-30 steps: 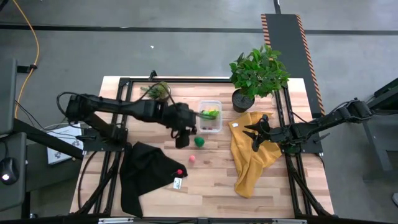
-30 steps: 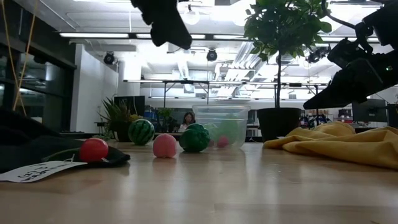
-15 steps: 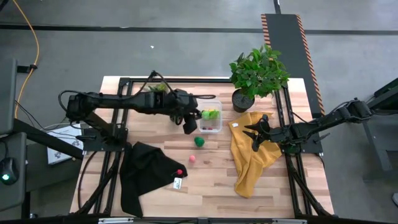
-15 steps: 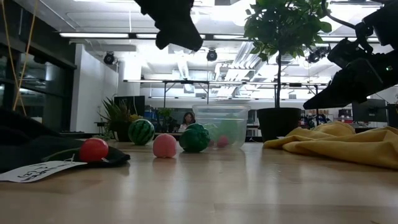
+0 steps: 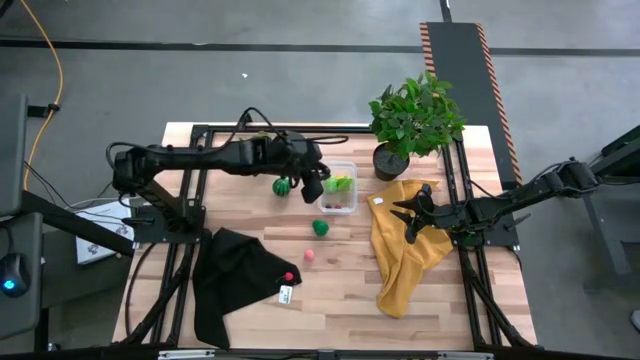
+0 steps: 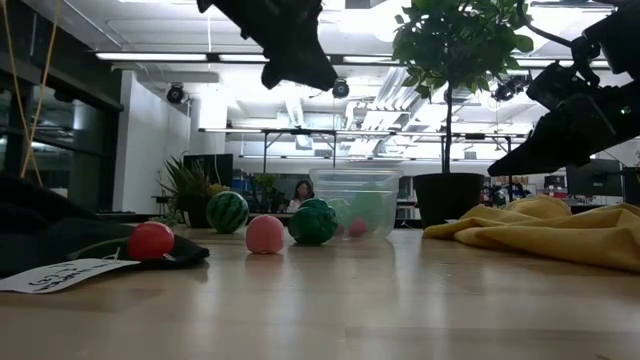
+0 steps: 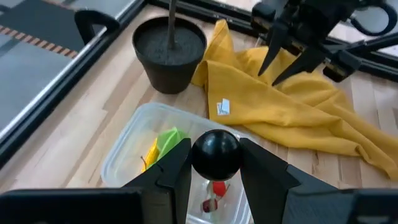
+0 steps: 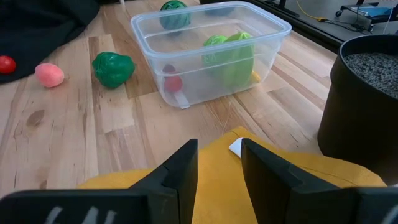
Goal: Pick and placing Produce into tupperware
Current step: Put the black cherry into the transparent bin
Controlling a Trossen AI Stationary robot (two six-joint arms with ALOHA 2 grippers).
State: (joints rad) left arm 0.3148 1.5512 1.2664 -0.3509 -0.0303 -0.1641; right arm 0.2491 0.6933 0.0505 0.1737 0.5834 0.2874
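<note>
Wooden tabletop point(image 5: 440, 300): tub point(image 5: 346, 165) part-filled. Left pincer point(image 7: 214, 163) above it, clamping dark ball point(image 7: 215, 149). Outside: melon point(image 5: 283, 185), green point(image 5: 320, 228), pink point(image 5: 308, 255), red point(image 5: 289, 277) pieces. Right pincer point(image 5: 408, 222) narrowly parted, empty.

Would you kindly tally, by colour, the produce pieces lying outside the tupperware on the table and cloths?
Striped dark-green melon: 1
Plain green piece: 1
Pink piece: 1
Red piece, on the black cloth: 1
Total: 4
</note>
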